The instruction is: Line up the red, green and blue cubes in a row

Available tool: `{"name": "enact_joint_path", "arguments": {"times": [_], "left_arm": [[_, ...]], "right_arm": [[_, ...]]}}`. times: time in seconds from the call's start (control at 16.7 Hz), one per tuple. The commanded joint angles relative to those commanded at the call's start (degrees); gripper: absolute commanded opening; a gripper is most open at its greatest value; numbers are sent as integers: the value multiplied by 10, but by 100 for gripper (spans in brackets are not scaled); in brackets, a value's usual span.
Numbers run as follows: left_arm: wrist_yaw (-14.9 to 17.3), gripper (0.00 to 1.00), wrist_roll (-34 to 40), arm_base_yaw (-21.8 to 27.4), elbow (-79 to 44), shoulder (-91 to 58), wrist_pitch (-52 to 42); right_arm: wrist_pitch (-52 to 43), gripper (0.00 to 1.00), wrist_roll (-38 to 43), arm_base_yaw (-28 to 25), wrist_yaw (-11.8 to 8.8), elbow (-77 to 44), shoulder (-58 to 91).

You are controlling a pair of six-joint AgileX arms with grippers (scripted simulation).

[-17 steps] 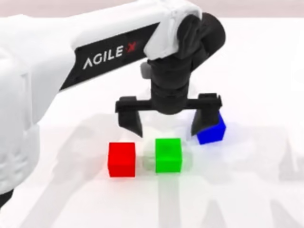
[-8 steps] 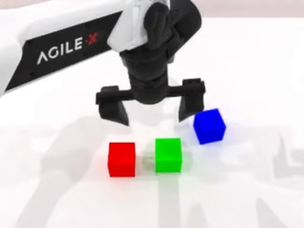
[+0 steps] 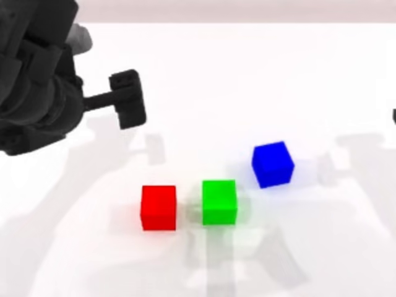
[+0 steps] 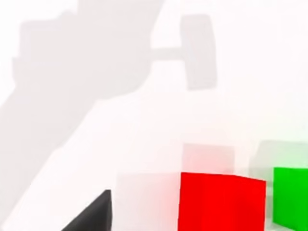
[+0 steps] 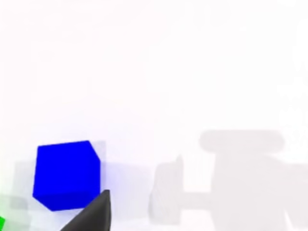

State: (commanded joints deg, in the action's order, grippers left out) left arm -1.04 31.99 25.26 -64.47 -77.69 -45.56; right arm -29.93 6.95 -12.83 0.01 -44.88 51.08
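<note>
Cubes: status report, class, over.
Left pincer pulled back to table's upper left, holding nothing. Red and green aligned; blue off-row, turned. Nothing in the way.

Red cube [image 4: 221,202] beside green cube [image 4: 290,196], apart.

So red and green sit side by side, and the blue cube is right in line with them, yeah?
Not quite. The red cube and green cube do sit side by side, but the blue cube is out of line, farther back on the green one's right and turned at an angle. The top view shows it.
</note>
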Motion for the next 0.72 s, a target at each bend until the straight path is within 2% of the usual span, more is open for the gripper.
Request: {"name": "enact_joint_path", "arguments": {"times": [0.42,0.72], "left_arm": [[3,100,-150,-149,357,410,229],[7,100,-256,-225,549,654,371]], "right_arm": [[-240,100,53,-93,-1,-342,437],[-360,100,81,-143,0,-526,644]]}}
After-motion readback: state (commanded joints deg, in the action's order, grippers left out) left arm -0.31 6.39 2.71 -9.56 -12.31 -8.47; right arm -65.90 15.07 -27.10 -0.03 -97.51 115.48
